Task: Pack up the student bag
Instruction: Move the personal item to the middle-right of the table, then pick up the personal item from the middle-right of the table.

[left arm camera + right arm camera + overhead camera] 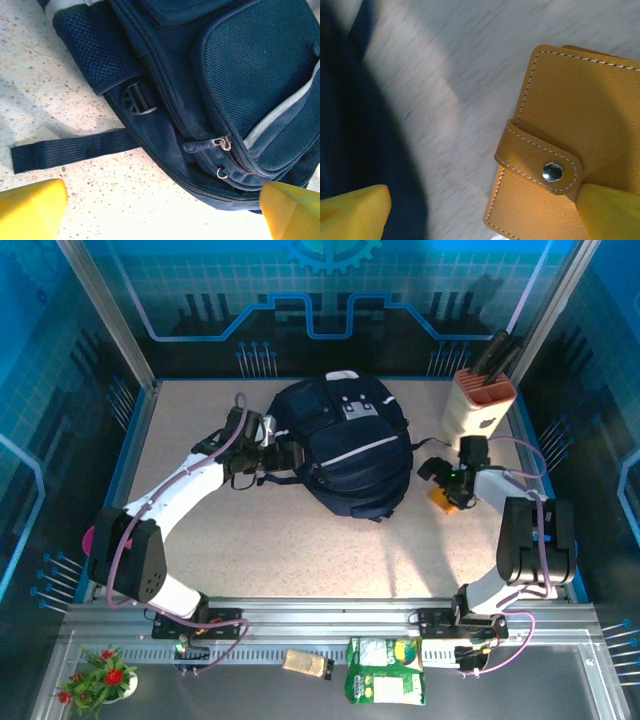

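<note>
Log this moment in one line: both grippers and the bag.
left gripper: open, at zipper of bag | right gripper: open, over yellow wallet on table | held: nothing

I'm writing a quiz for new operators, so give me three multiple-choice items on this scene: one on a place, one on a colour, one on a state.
1. Where is the wallet?
A. on the table, right of the bag
B. on top of the bag
C. inside the bag

2. What colour is the wallet?
A. red
B. yellow-orange
C. green

3. How is the left hand?
A. shut on the wallet
B. shut on the bag
C. open, holding nothing

Answers:
1 A: the top view shows it on the table off the bag's right side.
2 B: the right wrist view shows yellow-orange leather.
3 C: its fingers stand wide apart, gripping nothing.
</note>
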Motion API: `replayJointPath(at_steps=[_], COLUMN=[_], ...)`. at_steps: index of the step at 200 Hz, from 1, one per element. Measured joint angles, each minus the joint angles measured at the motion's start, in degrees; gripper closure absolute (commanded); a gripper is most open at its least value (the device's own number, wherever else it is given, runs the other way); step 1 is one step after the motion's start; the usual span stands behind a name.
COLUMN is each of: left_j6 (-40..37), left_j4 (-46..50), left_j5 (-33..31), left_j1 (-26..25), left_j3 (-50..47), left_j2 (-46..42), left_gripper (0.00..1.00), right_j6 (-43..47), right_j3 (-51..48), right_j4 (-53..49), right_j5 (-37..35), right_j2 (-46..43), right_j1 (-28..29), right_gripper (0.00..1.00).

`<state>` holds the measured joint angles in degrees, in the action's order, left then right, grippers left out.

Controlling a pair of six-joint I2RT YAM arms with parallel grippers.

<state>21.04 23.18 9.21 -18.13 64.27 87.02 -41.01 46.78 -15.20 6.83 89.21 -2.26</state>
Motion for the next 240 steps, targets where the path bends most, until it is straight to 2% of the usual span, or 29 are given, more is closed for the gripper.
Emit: replayJointPath(at_steps=[18, 35, 76, 106, 143, 200, 240], left_j6=[0.04, 0.04, 0.04, 0.02, -0.13, -0.39, -0.92], left_j4=[-0.2, -0.61, -2.21, -2.62, -2.62, -2.64, -2.54], left_j5=[0.5, 0.92, 1.22, 1.2, 1.18, 1.25, 1.75], left_j1=[-1.11, -2.43, -6.21, -8.7, -10.45, -10.97, -11.21], left_j3=[0.2, 0.48, 1.07, 1.97, 3.91, 5.03, 5.4], left_j2=[0.72, 1.27, 2.6, 3.85, 4.96, 5.03, 5.09], left_gripper=[0.01, 0.01, 0.01, 0.01, 0.01, 0.01, 0.01], right_j6=[-2.56, -4.42, -5.05, -4.52, -3.89, -0.79, -0.13], right_j3=[-1.2, -2.99, -5.16, -8.28, -13.73, -13.31, -12.37], right_j4=[0.57, 0.83, -1.31, -1.25, -1.95, -0.85, -1.79], right_j5=[1.62, 2.93, 2.38, 2.25, 3.26, 5.7, 5.81], right_j2=[-1.29, -3.48, -13.51, -17.66, -17.42, -9.64, -8.5], right_j1=[4.74, 6.38, 5.92, 0.98, -4.61, -5.75, -6.21], right_gripper=[0.06, 0.07, 0.11, 0.19, 0.37, 0.55, 0.66])
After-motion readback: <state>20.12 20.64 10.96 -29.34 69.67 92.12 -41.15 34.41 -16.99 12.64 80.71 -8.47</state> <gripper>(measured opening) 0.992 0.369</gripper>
